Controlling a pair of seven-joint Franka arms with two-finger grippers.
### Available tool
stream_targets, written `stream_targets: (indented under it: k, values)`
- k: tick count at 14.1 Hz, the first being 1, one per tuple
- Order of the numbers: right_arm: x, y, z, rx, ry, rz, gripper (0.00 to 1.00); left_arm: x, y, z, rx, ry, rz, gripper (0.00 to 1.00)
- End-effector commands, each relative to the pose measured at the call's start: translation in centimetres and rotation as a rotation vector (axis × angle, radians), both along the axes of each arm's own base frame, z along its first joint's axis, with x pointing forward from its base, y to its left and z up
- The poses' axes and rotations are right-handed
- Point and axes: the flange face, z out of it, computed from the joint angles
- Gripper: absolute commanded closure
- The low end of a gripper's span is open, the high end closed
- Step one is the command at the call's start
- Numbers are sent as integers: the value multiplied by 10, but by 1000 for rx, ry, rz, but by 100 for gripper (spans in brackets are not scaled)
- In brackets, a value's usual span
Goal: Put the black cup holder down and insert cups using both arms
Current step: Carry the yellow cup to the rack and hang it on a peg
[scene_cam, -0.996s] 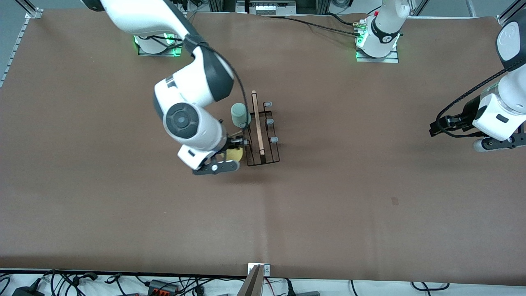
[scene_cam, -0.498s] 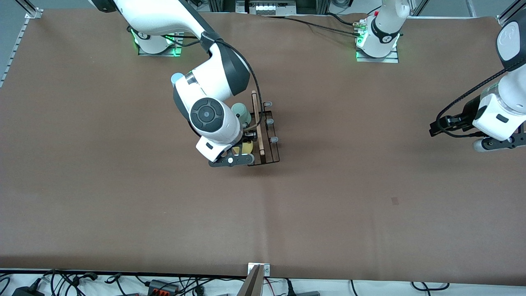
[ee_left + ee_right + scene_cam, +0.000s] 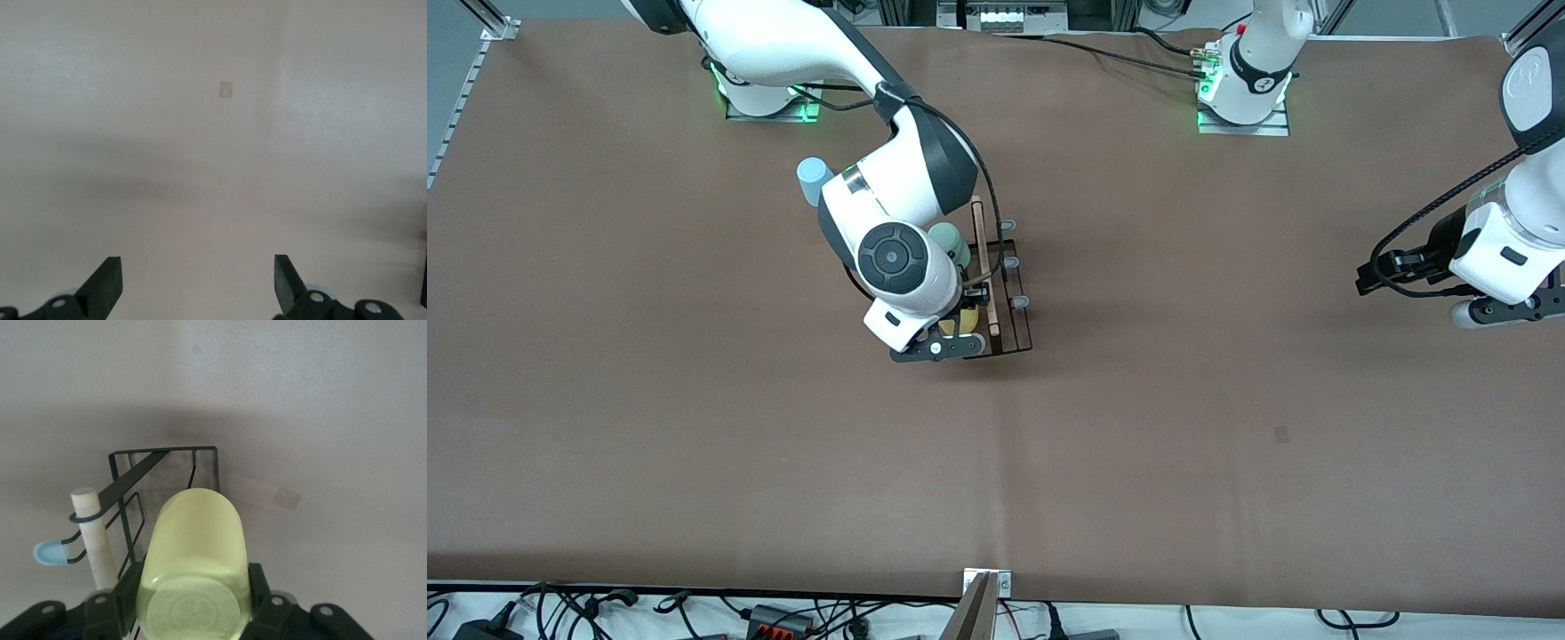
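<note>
Right end effector (image 3: 193,603) is clamped on the yellow cup (image 3: 193,567), held bottom-toward-wrist over the black cup holder (image 3: 996,293). Left end effector (image 3: 197,287) stands with fingers apart, empty, waiting over bare surface (image 3: 1227,444) toward the left arm's end.

Location: the holder stands upright near the centre of the surface, at about 12 o'clock from the front camera. The yellow cup is over the holder's near end, on the right arm's side of the wooden handle (image 3: 984,267). The pale green cup (image 3: 947,242) sits inverted on the same side, at 12 o'clock from the yellow one. The light blue cup (image 3: 812,178) stands on the surface at about 10 o'clock from the holder.

Handling: the cups appear light, thin-walled, smooth plastic; squeeze gently across the body near the base, as slip is likely. The holder is a stiff, light wire frame, best taken by the handle.

Count: one holder; three cups; three grey-tipped pegs (image 3: 1008,264) visible bare, the rest probably hidden under the arm.
</note>
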Motion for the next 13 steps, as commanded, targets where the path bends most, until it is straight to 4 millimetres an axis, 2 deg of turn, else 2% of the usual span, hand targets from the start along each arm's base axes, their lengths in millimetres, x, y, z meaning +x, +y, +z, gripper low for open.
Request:
stream_targets:
  k: [1, 3, 4, 5, 7, 10, 11, 12, 13]
  values:
    - [-1, 4, -10, 1, 10, -12, 69, -5, 1, 8, 13, -15, 2, 0]
    - [-3, 9, -14, 5, 2, -7, 67, -5, 1, 9, 12, -18, 2, 0]
    - [-3, 11, -17, 5, 1, -6, 43, -5, 2, 9, 12, -23, 4, 0]
    - [-4, 11, -16, 3, -1, -5, 0, -5, 2, 9, 12, -23, 5, 0]
    - [-2, 9, -9, 10, -7, -11, 0, -4, 2, 8, 12, -23, 4, 0]
    - [8, -6, 21, 13, -43, -26, 0, -4, 4, 8, 12, -24, 7, 0]
    - [14, -19, 43, 20, -69, -39, 0, -4, 6, 8, 12, -23, 5, 0]
    - [26, -44, 61, 13, -79, -59, 0, -4, 6, 8, 12, -23, 4, 0]
    - [36, -68, 70, 5, -68, -89, 0, -4, 6, 8, 12, -23, 2, 0]
